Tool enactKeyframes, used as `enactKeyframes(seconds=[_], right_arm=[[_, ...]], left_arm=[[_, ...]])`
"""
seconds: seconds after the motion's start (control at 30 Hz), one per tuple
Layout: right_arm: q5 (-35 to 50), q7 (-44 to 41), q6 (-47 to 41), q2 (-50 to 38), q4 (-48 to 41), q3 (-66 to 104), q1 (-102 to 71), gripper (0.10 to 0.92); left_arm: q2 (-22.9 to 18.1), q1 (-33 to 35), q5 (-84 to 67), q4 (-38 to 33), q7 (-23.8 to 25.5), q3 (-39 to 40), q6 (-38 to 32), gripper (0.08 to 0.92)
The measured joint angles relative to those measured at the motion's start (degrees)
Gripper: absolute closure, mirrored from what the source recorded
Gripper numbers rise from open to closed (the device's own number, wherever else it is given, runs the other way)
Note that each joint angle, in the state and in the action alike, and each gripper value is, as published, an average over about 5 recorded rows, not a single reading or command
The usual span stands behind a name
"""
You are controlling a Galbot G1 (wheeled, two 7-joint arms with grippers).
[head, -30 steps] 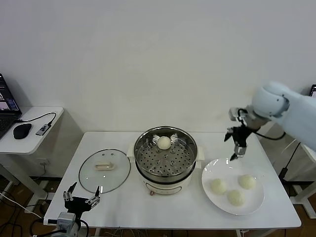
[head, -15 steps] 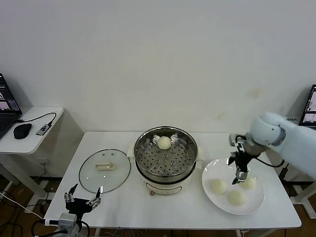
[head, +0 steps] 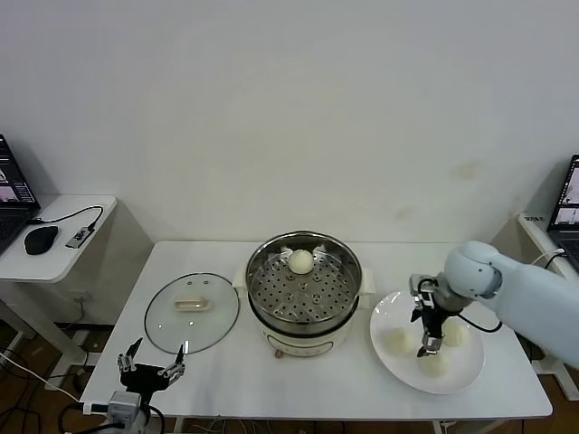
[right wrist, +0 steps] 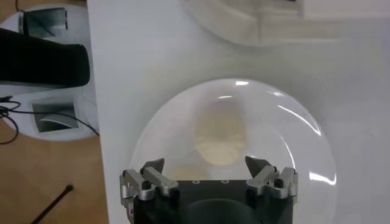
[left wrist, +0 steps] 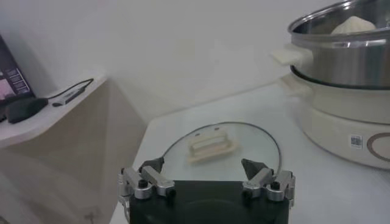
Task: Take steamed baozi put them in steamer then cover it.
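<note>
The steamer [head: 303,291] stands uncovered at the table's middle with one baozi [head: 300,261] on its perforated tray. Three baozi lie on a white plate [head: 470,363] to the right: a left one [head: 394,340], a right one [head: 458,333] and a front one [head: 436,365]. My right gripper [head: 425,346] is open, low over the plate among them. In the right wrist view one baozi [right wrist: 220,139] lies just beyond my open right gripper [right wrist: 206,165], untouched. The cover [head: 192,312] lies flat left of the steamer. My left gripper [head: 149,366] is open, parked at the front left.
The left wrist view shows the cover [left wrist: 225,146], the steamer's side [left wrist: 341,55] and my left gripper [left wrist: 205,165]. A side table [head: 54,240] with a mouse and cable stands at the far left. The table's right edge is close beyond the plate.
My right gripper has come down and slightly left, from above the plate's far edge to low over the plate among the three baozi. The left arm has stayed put.
</note>
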Motion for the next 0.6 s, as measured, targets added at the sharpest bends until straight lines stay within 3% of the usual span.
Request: enactKeyframes(seconds=[0.6], right_arm=[[-4.39,2.97,2.38,5.17,-4.87,3.56,-5.53,0.203]], left_arm=[[-0.29,0.24,-0.02,0.67,0.07,-0.31,0.17,0.177]])
